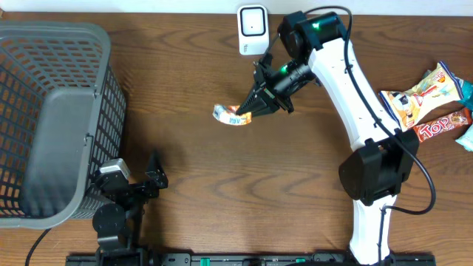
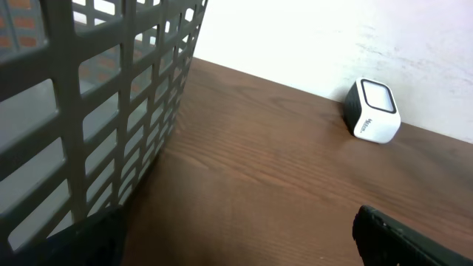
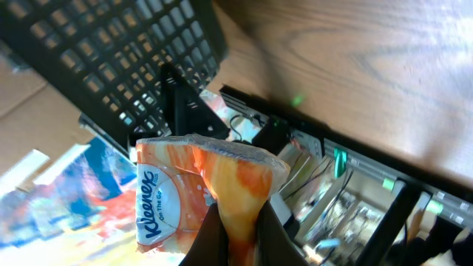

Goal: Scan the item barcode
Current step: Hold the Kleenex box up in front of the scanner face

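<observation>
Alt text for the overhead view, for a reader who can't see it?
The right gripper holds an orange tissue pack over the wooden table, near a white barcode scanner. A grey basket stands at left beside the open left gripper; snack packets lie far right.

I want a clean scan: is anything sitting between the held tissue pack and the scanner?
Nothing visible does. The right gripper is shut on the Kleenex pack, and only bare table lies between the pack and the white scanner at the back edge.
</observation>
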Controlling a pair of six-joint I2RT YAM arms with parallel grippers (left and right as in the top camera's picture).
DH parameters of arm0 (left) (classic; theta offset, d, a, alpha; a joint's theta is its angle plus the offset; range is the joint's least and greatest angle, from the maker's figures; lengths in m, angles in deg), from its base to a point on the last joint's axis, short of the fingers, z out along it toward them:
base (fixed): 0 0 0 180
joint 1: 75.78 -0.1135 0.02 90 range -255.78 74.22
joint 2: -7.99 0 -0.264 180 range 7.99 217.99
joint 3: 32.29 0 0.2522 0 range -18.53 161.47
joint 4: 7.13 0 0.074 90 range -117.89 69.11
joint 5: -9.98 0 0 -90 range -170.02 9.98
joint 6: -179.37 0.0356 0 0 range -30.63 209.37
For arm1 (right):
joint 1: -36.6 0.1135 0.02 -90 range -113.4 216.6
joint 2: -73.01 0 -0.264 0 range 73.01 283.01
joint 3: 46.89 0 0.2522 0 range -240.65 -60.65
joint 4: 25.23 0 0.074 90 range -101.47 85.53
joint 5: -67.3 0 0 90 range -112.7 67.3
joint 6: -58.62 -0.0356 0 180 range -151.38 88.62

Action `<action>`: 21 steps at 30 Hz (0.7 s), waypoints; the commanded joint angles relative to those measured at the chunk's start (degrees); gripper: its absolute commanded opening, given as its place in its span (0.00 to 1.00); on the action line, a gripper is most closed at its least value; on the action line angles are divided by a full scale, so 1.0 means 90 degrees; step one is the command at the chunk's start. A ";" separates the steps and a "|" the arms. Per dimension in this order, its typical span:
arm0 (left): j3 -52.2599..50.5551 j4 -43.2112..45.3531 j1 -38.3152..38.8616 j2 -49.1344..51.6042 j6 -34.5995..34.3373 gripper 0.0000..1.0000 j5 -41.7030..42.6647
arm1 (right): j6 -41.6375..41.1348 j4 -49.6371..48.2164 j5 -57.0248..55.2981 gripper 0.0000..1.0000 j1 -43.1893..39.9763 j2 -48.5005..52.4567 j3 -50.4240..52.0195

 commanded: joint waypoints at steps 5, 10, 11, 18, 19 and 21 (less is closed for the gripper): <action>-0.0153 -0.0066 0.0012 -0.0010 0.0012 0.98 -0.0034 | -0.0590 0.0012 0.0002 0.01 -0.0211 -0.0214 0.0782; -0.0153 -0.0066 0.0012 -0.0010 0.0015 0.98 -0.0034 | -0.0804 0.0012 -0.0758 0.01 -0.0454 -0.0214 0.1081; -0.0153 -0.0066 0.0012 -0.0010 0.0012 0.98 -0.0034 | -0.0928 0.0015 -0.1129 0.01 -0.0510 -0.0214 0.1081; -0.0153 -0.0066 0.0012 -0.0010 0.0012 0.98 -0.0034 | -0.0032 0.0010 -0.2081 0.01 -0.0821 -0.0444 0.1081; -0.0153 -0.0066 0.0012 -0.0010 0.0012 0.98 -0.0034 | 0.0350 0.0010 -0.2057 0.01 -0.0843 -0.0500 0.1081; -0.0153 -0.0066 0.0012 -0.0010 0.0012 0.98 -0.0034 | 0.1146 0.0015 -0.1846 0.01 -0.0884 -0.0648 0.1081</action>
